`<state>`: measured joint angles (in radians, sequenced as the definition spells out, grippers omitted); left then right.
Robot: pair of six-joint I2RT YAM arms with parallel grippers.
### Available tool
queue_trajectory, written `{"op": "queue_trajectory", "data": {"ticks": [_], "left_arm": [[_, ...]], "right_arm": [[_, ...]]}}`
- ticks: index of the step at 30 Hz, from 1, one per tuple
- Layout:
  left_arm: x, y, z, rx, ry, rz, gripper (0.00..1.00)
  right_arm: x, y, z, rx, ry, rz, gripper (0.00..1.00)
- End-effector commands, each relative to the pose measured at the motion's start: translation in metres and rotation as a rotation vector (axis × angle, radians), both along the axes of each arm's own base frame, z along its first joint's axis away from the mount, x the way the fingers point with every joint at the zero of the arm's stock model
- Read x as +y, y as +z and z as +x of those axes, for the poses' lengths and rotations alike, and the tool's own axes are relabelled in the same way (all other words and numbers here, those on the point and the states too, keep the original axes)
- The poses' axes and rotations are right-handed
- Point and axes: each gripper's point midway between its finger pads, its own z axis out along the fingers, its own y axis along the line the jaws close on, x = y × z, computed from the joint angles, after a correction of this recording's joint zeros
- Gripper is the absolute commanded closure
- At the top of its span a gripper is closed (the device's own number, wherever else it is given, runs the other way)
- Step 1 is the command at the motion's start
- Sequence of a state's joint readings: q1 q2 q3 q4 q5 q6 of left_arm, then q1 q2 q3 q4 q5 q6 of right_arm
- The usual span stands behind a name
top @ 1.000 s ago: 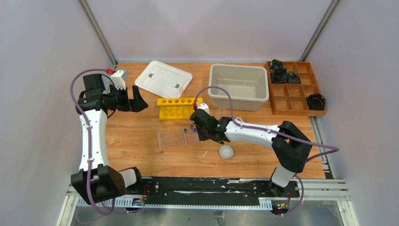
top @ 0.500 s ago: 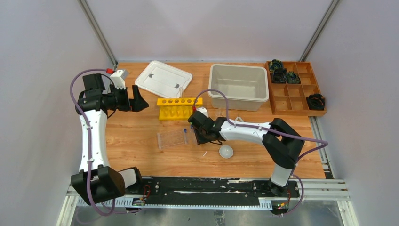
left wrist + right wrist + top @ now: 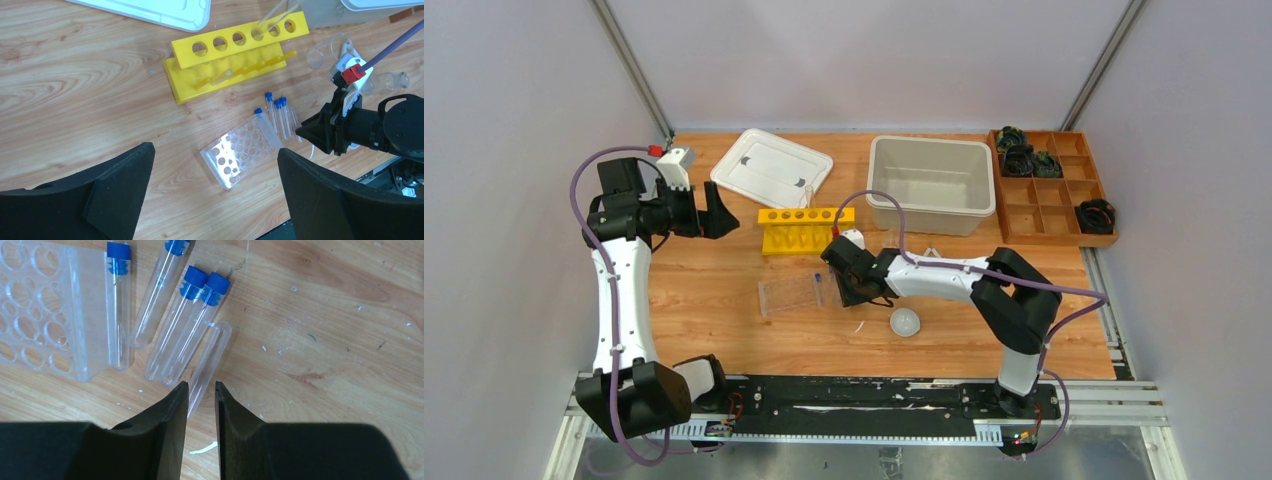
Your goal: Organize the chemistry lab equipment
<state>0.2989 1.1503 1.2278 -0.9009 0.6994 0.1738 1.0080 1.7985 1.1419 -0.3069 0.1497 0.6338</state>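
at mid-table (image 3: 325,340), by the clear rack (image 3: 40,325): right gripper (image 3: 200,386) at the end of a loose uncapped tube (image 3: 210,357).
the uncapped tube lies flat, just beside four blue-capped tubes (image 3: 185,322) lying next to the rack. its near end sits in the narrow gap between the right jaws; whether they pinch it, i cannot tell. the left gripper (image 3: 215,150) hangs wide and empty, well apart. a grip this far out on round glass could let it pivot or slip free, roll off and knock the capped tubes.
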Motion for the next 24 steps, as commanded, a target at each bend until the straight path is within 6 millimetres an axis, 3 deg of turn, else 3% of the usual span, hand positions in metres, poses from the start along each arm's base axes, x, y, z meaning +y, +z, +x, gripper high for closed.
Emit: {"op": "queue_trajectory", "data": {"ticks": [1, 8, 11, 14, 17, 24], "left_arm": [[-0.001, 0.010, -0.002, -0.035, -0.012, 0.004, 0.00], [-0.001, 0.010, -0.003, -0.038, -0.009, 0.010, 0.00], [-0.004, 0.013, -0.005, -0.046, -0.025, -0.005, 0.00], [-0.008, 0.015, -0.005, -0.047, -0.038, -0.028, 0.00], [-0.013, 0.018, -0.006, -0.054, -0.062, -0.051, 0.00], [-0.037, 0.026, -0.018, -0.094, -0.188, -0.147, 0.00]], "right_arm": [[-0.004, -0.005, 0.017, -0.021, -0.056, -0.027, 0.70], [-0.017, -0.015, 0.026, -0.001, -0.098, -0.058, 0.75], [-0.021, -0.013, 0.023, 0.001, -0.103, -0.054, 0.85], [-0.022, 0.001, 0.022, -0.016, -0.109, -0.024, 0.97], [-0.019, 0.033, 0.024, -0.060, -0.116, 0.050, 1.00], [0.028, 0.153, 0.032, -0.251, -0.014, 0.389, 1.00]]}}
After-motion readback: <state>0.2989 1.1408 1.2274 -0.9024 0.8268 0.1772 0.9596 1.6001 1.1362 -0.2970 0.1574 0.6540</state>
